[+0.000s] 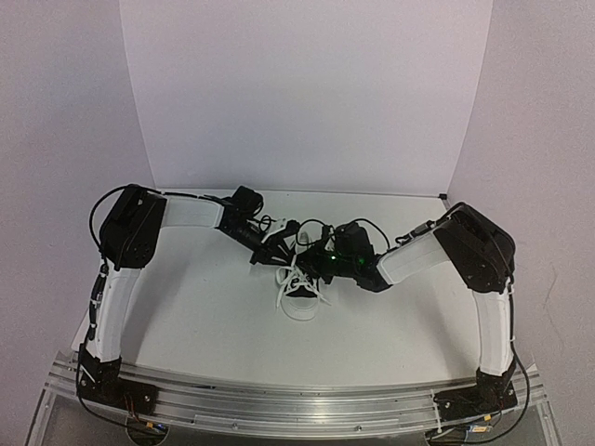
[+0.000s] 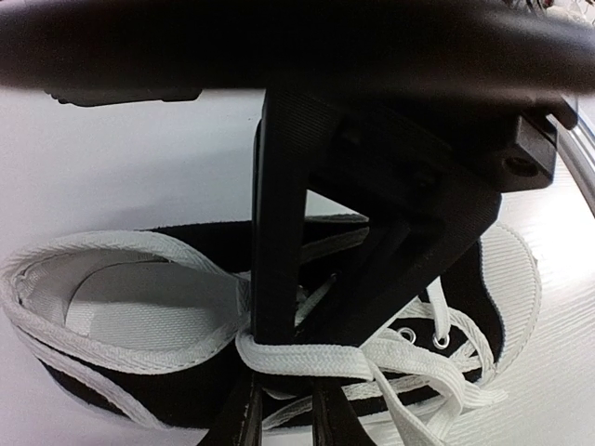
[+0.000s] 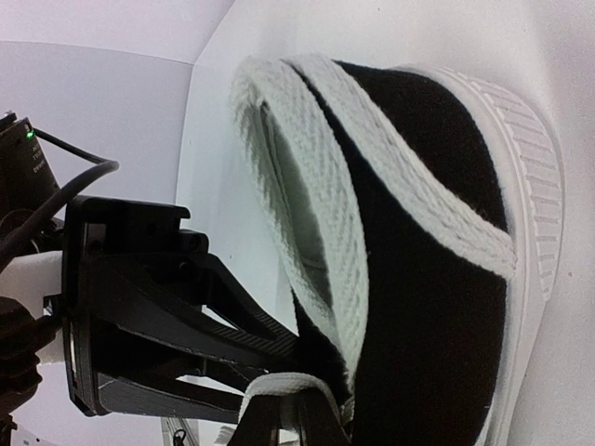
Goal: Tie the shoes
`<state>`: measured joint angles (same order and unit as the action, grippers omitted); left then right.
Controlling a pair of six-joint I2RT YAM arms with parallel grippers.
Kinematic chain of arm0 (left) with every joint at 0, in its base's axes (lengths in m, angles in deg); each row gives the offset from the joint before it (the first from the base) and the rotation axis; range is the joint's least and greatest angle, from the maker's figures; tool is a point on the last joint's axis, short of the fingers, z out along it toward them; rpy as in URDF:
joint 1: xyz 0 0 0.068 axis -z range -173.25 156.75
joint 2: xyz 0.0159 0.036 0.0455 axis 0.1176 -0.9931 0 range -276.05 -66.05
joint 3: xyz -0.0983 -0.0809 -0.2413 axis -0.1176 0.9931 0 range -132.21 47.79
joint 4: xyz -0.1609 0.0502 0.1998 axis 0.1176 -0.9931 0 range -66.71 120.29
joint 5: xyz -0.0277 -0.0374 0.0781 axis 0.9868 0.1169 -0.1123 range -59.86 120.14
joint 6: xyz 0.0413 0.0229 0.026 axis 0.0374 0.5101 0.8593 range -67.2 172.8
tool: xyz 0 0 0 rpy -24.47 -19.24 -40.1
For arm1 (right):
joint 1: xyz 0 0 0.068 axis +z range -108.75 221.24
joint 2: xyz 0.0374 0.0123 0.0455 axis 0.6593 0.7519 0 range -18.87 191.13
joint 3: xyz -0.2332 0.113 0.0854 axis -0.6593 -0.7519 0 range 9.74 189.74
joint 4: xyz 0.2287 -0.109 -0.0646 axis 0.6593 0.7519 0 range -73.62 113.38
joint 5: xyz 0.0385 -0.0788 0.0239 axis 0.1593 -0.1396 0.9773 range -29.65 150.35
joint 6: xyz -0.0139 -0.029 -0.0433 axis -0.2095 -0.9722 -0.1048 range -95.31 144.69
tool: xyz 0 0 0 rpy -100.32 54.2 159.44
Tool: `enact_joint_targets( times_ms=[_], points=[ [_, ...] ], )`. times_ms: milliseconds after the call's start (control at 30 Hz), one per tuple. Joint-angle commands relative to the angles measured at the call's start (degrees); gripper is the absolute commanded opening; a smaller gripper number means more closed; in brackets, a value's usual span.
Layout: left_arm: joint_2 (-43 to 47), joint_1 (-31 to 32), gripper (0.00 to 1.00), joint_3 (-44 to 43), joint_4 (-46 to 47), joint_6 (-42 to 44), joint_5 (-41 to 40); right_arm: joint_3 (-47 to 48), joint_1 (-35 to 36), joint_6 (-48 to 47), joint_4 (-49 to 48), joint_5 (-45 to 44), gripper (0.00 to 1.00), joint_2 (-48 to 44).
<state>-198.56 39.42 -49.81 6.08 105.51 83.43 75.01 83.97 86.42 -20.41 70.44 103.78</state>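
Sneaker, black canvas | left gripper, right gripper pinch laces

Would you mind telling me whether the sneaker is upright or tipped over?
Upright: the sneaker sits sole-down on the table, its opening facing up.

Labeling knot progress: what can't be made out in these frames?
Top external: whether the laces cross is too small to tell, and they are partly covered by the left gripper and right gripper over the sneaker.
Left wrist: jaws cut off by bottom edge; grip on laces unclear.
Right wrist: jaws cut off likewise; sneaker's front unseen.
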Motion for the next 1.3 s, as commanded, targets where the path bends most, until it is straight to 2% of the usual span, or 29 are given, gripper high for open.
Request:
enact_joint_targets(
  times_ms=[0, 233, 333, 533, 767, 1033, 1267],
  points=[
    [0.38, 1.91, 0.00, -2.21, -1.89, 0.40, 2.97, 1.67, 0.41, -0.39, -2.41, 0.97, 0.13, 0.01],
    [1.50, 1.83, 0.00, -2.38, -0.79, -2.63, 1.42, -0.57, 0.42, 0.37, -2.23, 0.03, 0.22, -3.39],
    [2.66, 1.79, 0.00, -1.50, 0.91, -4.92, -0.51, -2.78, 0.43, 0.11, -1.69, -0.86, 0.23, -6.27],
    [3.39, 1.79, 0.00, -0.75, 2.13, -7.36, 0.70, -4.06, 0.43, 0.71, -0.95, -0.45, 0.28, -6.40],
    [4.64, 1.75, 0.00, -0.99, 1.42, -7.59, -2.37, -5.33, 0.34, -0.54, 0.36, -2.10, 0.33, -8.58],
    [6.83, 1.47, 0.00, 0.08, 3.05, -10.44, -6.92, -5.10, 0.42, -2.21, 4.18, -2.76, 0.36, -10.29],
    [7.18, 1.36, 0.00, 0.70, 2.84, -11.58, -7.35, -5.07, 0.44, -5.55, 11.58, -3.85, 0.38, -13.86]
  ],
)
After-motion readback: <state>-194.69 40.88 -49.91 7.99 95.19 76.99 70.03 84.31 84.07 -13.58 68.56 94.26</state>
